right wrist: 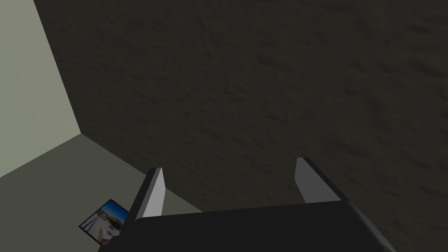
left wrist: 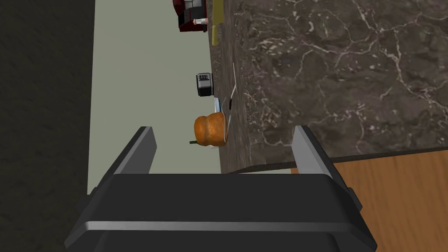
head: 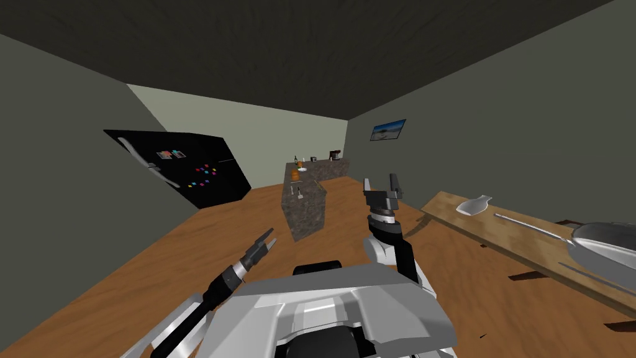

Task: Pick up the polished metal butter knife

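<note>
A stone counter (left wrist: 341, 74) is dark brown with pale, cracked veining. On it, a round fruit (left wrist: 211, 130) is mottled orange, a small toaster (left wrist: 204, 84) is black and silver, and a boxy machine (left wrist: 190, 15) is dark red. The plank floor (head: 186, 248) is warm brown with wood grain. A glossy black fridge (head: 186, 168) carries small multicoloured magnets. The left gripper (left wrist: 224, 129) has light grey fingers on a black body.

The counter (head: 304, 211) stands ahead, fridge (head: 186, 168) left, table (head: 490, 233) bearing a pan (head: 605, 248) right.
</note>
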You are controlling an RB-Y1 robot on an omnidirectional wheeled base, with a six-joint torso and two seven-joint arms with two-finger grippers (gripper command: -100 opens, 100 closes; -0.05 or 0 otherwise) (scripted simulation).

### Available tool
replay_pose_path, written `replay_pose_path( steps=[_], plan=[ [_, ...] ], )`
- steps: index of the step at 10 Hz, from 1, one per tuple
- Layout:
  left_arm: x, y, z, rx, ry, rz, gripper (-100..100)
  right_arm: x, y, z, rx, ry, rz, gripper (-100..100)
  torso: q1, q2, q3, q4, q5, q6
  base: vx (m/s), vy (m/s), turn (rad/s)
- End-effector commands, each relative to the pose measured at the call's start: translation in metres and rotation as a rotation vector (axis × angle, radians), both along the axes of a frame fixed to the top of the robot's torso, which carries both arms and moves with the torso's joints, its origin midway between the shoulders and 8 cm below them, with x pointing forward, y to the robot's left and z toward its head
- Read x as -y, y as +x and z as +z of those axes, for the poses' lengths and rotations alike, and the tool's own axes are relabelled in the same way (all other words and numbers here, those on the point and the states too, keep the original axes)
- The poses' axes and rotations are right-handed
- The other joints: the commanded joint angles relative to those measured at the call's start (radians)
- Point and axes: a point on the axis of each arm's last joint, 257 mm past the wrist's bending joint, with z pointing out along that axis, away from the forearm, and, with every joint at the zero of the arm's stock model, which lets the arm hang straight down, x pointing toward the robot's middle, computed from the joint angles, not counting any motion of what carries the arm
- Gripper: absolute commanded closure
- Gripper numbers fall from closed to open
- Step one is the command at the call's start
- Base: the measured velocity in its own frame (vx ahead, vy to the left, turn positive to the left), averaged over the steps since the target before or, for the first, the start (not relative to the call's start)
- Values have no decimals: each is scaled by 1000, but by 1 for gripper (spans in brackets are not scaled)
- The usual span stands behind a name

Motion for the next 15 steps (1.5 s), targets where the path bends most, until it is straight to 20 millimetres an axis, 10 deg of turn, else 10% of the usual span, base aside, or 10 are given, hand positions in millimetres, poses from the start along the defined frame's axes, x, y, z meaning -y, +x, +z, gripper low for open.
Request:
replay_pose_path(
  steps=[1, 15],
  plan=[
    [-16, -17, -24, -80, 31, -19, -100, 0, 0, 0, 0, 0, 0, 0, 0, 0, 0, 0, 0, 0, 2, -45, -291],
    [-180, -121, -114, -534, 272, -1, -100, 0, 0, 0, 0, 0, 0, 0, -1, -4, -2, -1, 0, 1, 26, -31, -161]
  ],
)
